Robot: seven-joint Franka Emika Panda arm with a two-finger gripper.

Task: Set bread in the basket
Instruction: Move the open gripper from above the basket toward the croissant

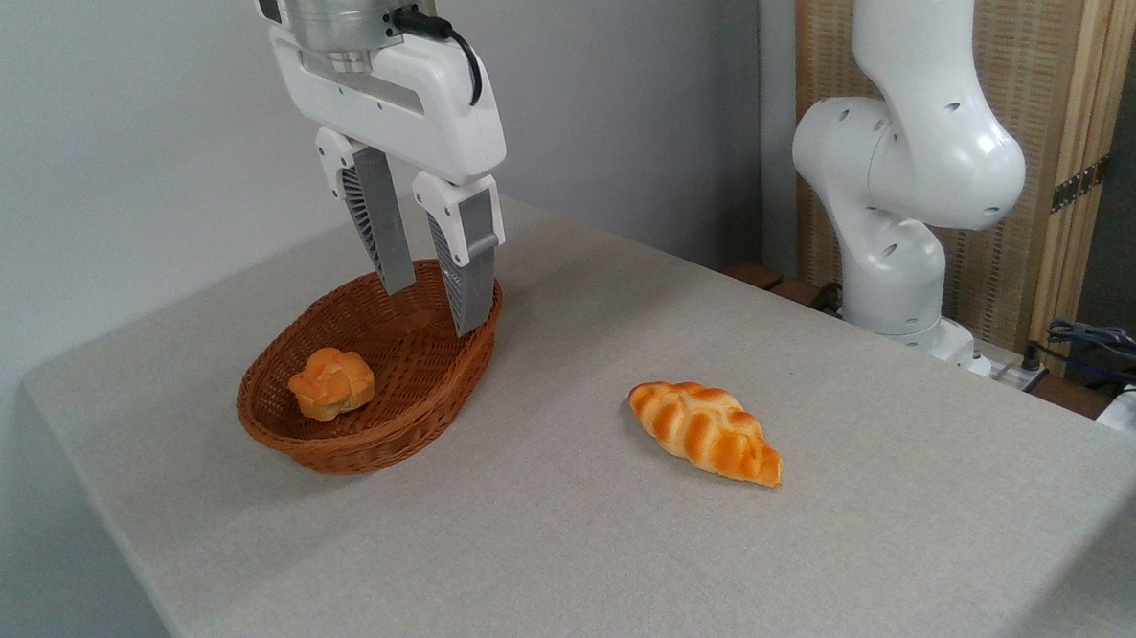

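Jaws apart, nothing held; gripper [433,310] hangs over basket [275,423]. Bread [705,431] lies on table [578,549], right of basket, well apart. 1 bun [331,382] inside basket.

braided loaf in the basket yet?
Out. The braided loaf lies on the table, right of the basket; open tool empty.

single fixed camera, raised front view, angled down across the table [560,569]; arm base [897,276] at right rear
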